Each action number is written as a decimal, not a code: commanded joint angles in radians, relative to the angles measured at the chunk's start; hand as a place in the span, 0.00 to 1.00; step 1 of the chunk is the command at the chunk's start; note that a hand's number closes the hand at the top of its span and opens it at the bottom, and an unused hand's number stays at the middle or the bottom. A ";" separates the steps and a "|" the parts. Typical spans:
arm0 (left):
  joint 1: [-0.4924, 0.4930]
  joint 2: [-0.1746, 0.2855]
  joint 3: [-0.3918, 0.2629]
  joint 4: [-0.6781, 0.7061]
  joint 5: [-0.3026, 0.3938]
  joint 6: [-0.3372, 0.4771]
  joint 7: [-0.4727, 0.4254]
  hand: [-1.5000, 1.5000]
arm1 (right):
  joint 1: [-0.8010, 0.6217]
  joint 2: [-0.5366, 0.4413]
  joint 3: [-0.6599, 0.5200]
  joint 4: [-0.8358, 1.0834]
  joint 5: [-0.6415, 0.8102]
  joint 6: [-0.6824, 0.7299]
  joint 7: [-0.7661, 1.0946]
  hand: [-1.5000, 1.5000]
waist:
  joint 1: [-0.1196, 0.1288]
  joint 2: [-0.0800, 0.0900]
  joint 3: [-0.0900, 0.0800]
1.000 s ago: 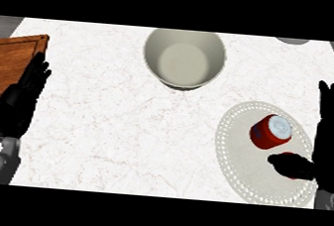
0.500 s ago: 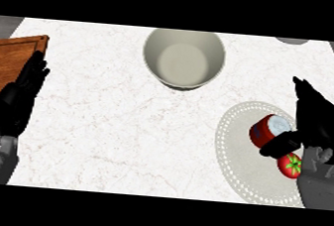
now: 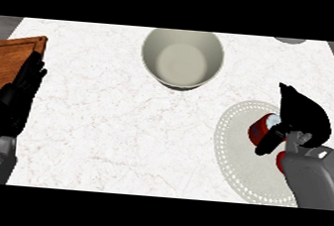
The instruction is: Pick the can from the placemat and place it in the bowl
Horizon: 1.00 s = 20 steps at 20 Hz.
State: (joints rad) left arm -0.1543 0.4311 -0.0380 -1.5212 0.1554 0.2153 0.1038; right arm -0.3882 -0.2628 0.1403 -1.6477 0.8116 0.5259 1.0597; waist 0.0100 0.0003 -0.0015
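Red can [image 3: 259, 130] is on the placemat [image 3: 239, 165] at four o'clock, the right hand [image 3: 302, 118] still open and closing in on it; a grasp before the lift toward the bowl [image 3: 183, 61] at twelve o'clock seems called for next.

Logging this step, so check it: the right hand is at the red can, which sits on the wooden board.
One thing is wrong: the can sits on the round placemat, not the wooden board, as the head view shows. The right hand is at the can.
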 commanded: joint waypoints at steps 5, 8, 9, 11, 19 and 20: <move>0.047 -0.013 0.015 -0.004 -0.015 -0.027 -0.028 0.50 | -0.030 0.025 0.065 0.075 0.171 0.027 0.088 0.00 | 0.000 -0.001 0.001; -0.030 -0.002 0.053 0.018 0.005 -0.040 0.028 0.50 | -0.070 0.079 0.037 0.160 0.189 0.014 0.079 0.00 | -0.001 0.001 0.001; 0.042 -0.029 0.030 0.002 -0.018 -0.041 -0.036 0.50 | -0.019 0.061 0.006 0.092 0.167 0.051 0.071 0.00 | -0.006 -0.001 0.001; -0.008 -0.044 0.037 0.040 -0.016 -0.044 -0.015 0.50 | -0.026 0.119 0.011 0.132 0.187 0.021 0.076 0.00 | -0.007 0.000 0.001; 0.020 -0.061 0.055 0.010 -0.059 -0.056 -0.019 0.50 | 0.012 0.145 -0.018 0.209 0.279 -0.051 0.008 0.00 | -0.007 0.000 0.001; 0.037 -0.076 0.028 -0.071 -0.080 -0.031 0.034 0.50 | 0.074 0.164 0.004 0.169 0.285 -0.052 0.010 0.00 | -0.007 -0.001 0.002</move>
State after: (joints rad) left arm -0.1311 0.3776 0.0069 -1.5345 0.1051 0.1723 0.1061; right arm -0.3509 -0.1400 0.1307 -1.4917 1.0578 0.5149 0.9952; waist 0.0027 -0.0003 -0.0002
